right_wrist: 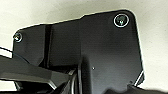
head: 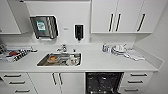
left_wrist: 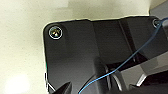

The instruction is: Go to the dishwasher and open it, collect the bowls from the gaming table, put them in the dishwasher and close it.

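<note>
Facing the kitchen counter (head: 100,62) head-on from the head cam. Dishwasher (head: 103,82) sits under the counter, just beside the sink base cabinet and left of a stack of white drawers (head: 136,81); its front is open, dark interior and black racks visible. Sink (head: 60,59) is set into the counter left of the dishwasher, with dishes inside, one orange-ish, rest too blurred to identify. Tap (head: 62,48) stands behind the sink. Dish rack (head: 13,53) is at the counter's far left with some items in it. On the counter's right end: a stack of plates (head: 119,49), a small bottle (head: 105,47) just beside them, and a cloth or paper (head: 135,55) lying near the corner. On the wall: paper towel dispenser (head: 43,27) above the sink, black soap dispenser (head: 79,32) to its right. White upper cabinets (head: 122,16) with dark bar handles hang above the right half. No blue bowl clearly identifiable in the head cam. Both wrist cams look past my own dark plate at pale floor (left_wrist: 22,50); a blue cable (left_wrist: 130,57) crosses the left wrist view. Can't tell from either wrist cam whether my left or right gripper is released or clenched.
</note>
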